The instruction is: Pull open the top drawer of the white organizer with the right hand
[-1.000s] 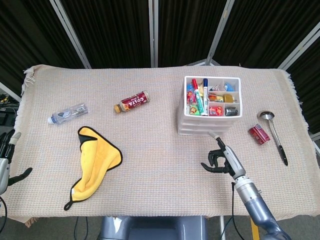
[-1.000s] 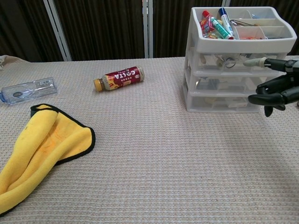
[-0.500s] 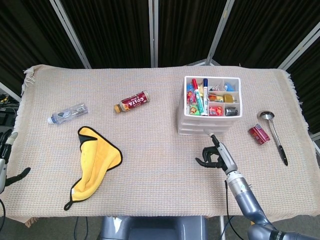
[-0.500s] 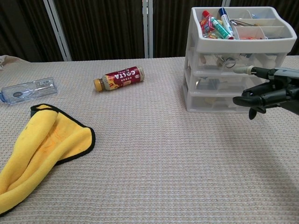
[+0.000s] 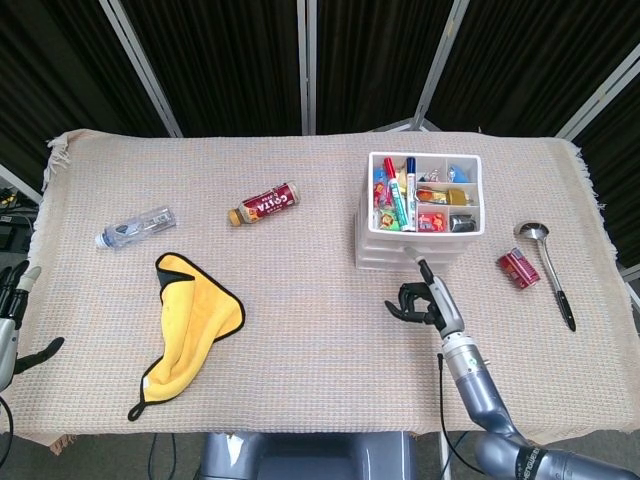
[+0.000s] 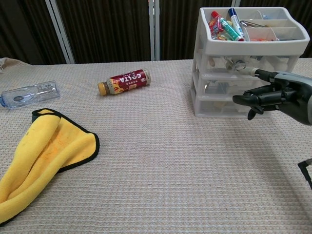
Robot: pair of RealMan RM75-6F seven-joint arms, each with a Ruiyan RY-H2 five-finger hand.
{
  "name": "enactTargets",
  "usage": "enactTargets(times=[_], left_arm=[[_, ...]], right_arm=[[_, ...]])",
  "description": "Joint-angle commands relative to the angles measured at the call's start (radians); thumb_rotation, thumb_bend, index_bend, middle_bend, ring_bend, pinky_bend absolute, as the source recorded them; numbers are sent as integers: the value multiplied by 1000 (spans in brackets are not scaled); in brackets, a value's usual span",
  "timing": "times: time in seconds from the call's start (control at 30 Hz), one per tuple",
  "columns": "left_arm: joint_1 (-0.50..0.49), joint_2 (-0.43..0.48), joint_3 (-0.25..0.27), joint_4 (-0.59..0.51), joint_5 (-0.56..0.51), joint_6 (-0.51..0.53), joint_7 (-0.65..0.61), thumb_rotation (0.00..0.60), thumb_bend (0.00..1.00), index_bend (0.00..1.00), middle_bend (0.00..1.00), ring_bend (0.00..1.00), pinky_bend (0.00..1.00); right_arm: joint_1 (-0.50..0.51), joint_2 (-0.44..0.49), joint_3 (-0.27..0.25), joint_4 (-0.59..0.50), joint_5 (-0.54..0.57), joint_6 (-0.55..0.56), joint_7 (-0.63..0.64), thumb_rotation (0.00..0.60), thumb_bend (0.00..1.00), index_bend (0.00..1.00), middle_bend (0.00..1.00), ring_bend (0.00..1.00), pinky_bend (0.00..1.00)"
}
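The white plastic three-drawer organizer stands far right on the tabletop, drawers closed. At its near face the right hand hovers — one finger extended to the top drawer, others curled, holding nothing.

Right hand: black fingers, grey forearm w/ thin black cable.

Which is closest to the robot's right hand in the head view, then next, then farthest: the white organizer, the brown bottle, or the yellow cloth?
From the right hand:
1. White organizer, just beyond it.
2. Brown bottle, far left.
3. Yellow cloth, farthest left.
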Motion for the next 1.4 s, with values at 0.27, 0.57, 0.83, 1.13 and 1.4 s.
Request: enactTargets(times=[0.27,0.57,0.83,1.13,1.4], left_arm=[[3,8,0,-11,-4,-2,-6,600,50,0,0,0,0],[0,9,0,-14,-7,-12,0,600,52,0,0,0,0],[1,9,1,-16,-6,-12,4,600,51,0,0,0,0],[1,12,-1,-18,-11,-14,1,600,52,0,0,0,0],[7,17,-2,-23,-12,-7,0,600,52,0,0,0,0]], right_arm=[[16,-34,37,41,36,-33,37,600,204,34,747,778,570],[16,-56,69,74,42,-50,92,600,216,71,747,778,570],[12,-66,83,82,32,-55,123,600,225,109,747,778,570],[10,-67,89,68,19,-54,132,600,227,120,747,778,570],[13,-72,85,64,19,-68,132,600,228,144,747,778,569]])
